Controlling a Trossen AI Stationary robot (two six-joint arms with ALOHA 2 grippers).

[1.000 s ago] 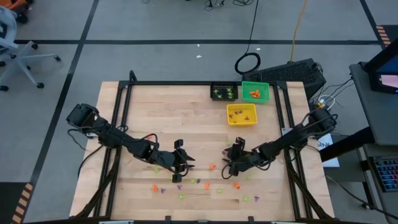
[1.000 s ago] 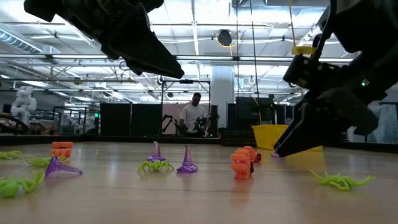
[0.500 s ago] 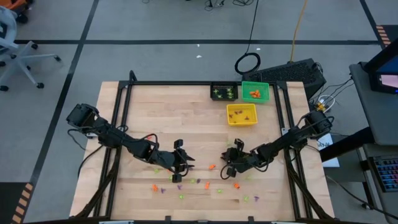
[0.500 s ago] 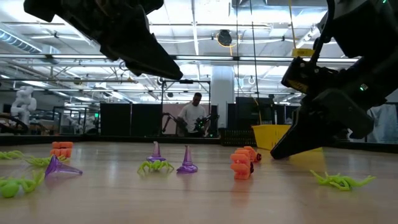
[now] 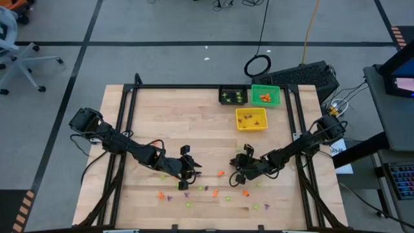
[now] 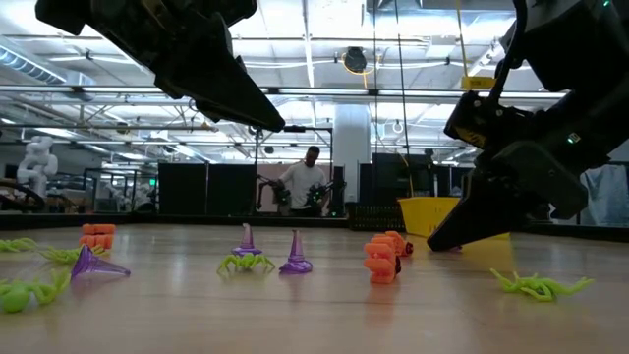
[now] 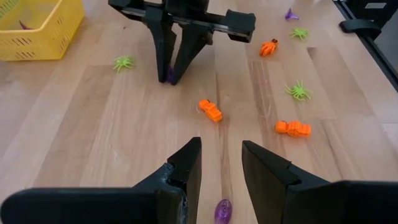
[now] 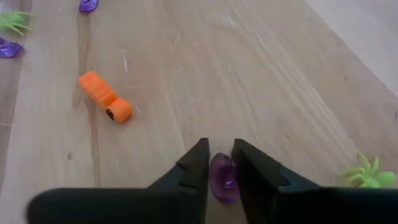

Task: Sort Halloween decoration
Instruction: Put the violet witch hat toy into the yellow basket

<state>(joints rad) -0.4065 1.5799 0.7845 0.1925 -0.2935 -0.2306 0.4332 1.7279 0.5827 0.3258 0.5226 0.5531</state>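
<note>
The Halloween decoration [image 5: 213, 191] lies scattered over the near half of the wooden desk [image 5: 168, 116], as you see from above: tiny orange, purple and light-green pieces. Far behind them stand three square bins, the black bin [image 5: 233, 96], the green bin [image 5: 265, 95] and the yellow bin [image 5: 251, 119]. The left claw [image 5: 185, 173] and the right claw [image 5: 237, 169] face each other over the pieces.

In the low view you see ribbed orange pieces [image 6: 379, 263] standing upright, purple cones [image 6: 295, 254] pointing up, and flat green spiders [image 6: 539, 285] with thin legs. The right claw [image 6: 438, 240] touches down well in front of the yellow bin [image 6: 425, 214].

In the left wrist view, the left claw [image 7: 221, 168] is apart and holds nothing; a glossy purple piece [image 7: 222, 212] lies just below the gap. An orange piece [image 7: 211, 111] lies diagonally on the smooth wood beyond it.

In the right wrist view, the right claw [image 8: 217, 163] is slightly open around a small purple piece [image 8: 222, 178], an oval, shiny one, its long axis running along the fingers. An orange ribbed piece [image 8: 104, 96] lies diagonally, well apart.
</note>
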